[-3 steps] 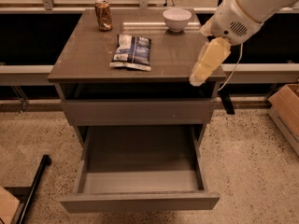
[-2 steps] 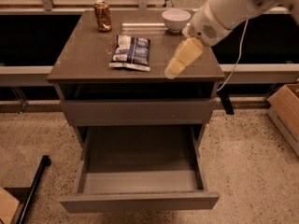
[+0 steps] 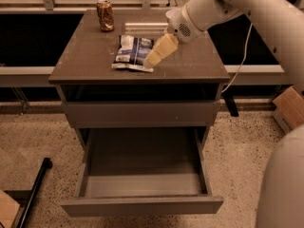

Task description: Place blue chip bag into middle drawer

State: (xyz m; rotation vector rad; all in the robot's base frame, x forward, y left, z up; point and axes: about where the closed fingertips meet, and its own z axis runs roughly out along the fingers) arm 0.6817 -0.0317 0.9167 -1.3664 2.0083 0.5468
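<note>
The blue chip bag [image 3: 131, 51] lies flat on the cabinet top, near its middle. My gripper [image 3: 157, 53] hangs at the bag's right edge, well above it; the arm reaches in from the upper right. The middle drawer [image 3: 145, 167] is pulled wide open below, and its grey floor is bare.
A brown-gold can [image 3: 105, 15] stands at the back left of the cabinet top [image 3: 85, 56]. A shut drawer front [image 3: 142, 113] sits above the open drawer. A cardboard box [image 3: 290, 109] is on the floor at right, and a black pole [image 3: 35, 194] at lower left.
My gripper has swung left across the cabinet top, from its right front edge to the right side of the chip bag. The arm now hides the white bowl.
</note>
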